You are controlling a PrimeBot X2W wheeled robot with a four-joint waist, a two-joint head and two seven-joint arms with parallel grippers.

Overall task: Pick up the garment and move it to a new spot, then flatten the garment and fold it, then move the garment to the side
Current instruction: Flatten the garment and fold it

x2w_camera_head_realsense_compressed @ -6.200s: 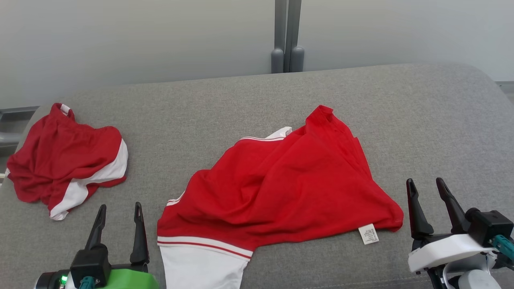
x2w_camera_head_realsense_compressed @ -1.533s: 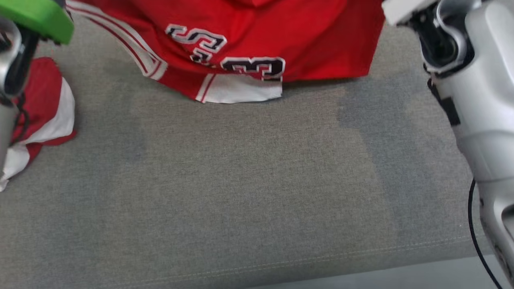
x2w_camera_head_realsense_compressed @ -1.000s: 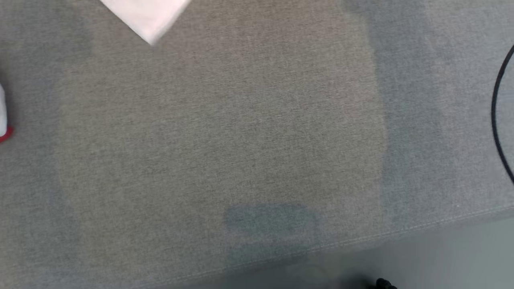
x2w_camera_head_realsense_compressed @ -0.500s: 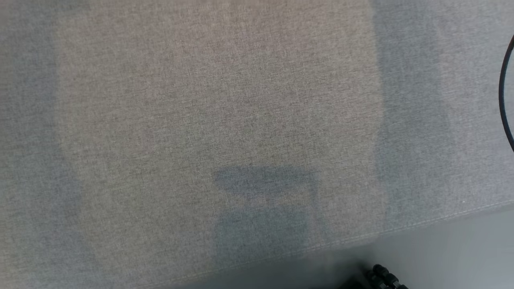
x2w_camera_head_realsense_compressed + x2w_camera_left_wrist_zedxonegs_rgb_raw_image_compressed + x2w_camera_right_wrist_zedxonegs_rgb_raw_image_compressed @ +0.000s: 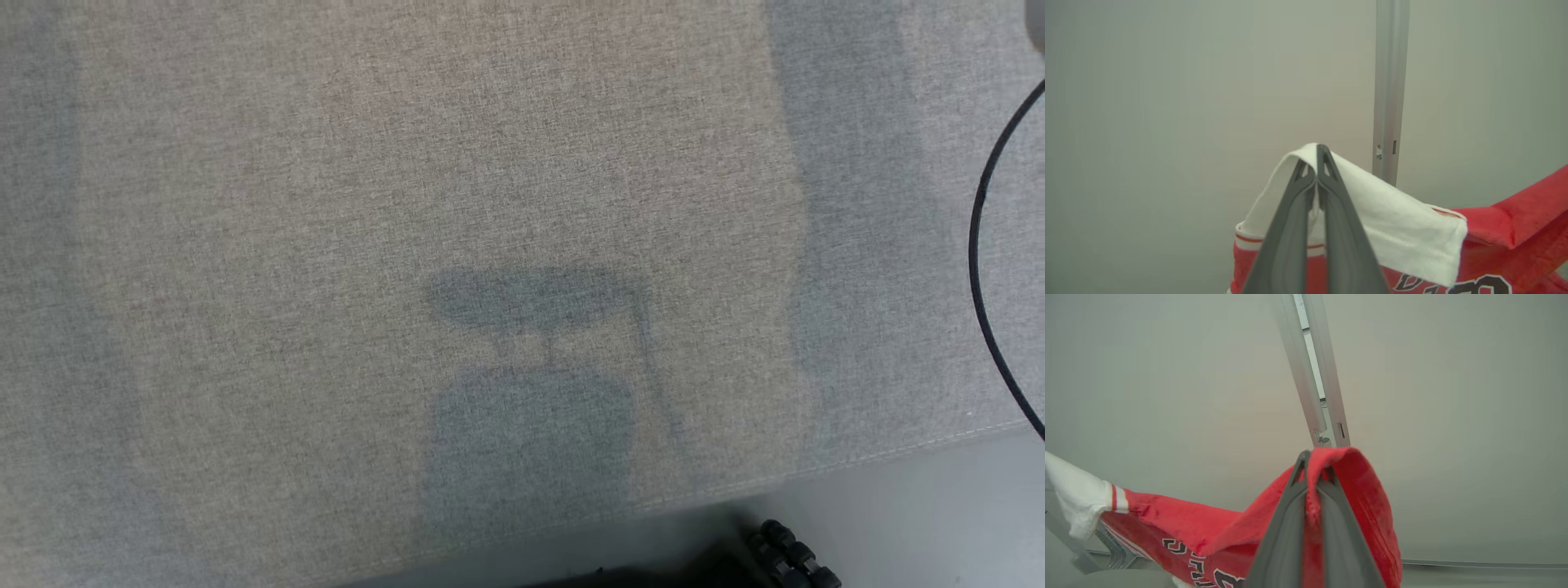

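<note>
- Head view: bare grey cushion (image 5: 326, 204), with its front seam near the bottom of the view. A black cable (image 5: 976, 245) loops in at the right edge.
- Left wrist view: left gripper (image 5: 1316, 163) is clamped tight on the white part of the red jersey (image 5: 1515, 220). The cloth is held aloft in front of the wall and drapes over the tips.
- Right wrist view: right gripper (image 5: 1314, 465) is pinched closed on a red edge fold of the same jersey (image 5: 1208, 526). The lettered front sags between the two holds.
- Risk: both holds are thin edge pinches, so a fast swing or spreading too wide could pull the fabric free. The slack middle may land creased or snag the cable.
</note>
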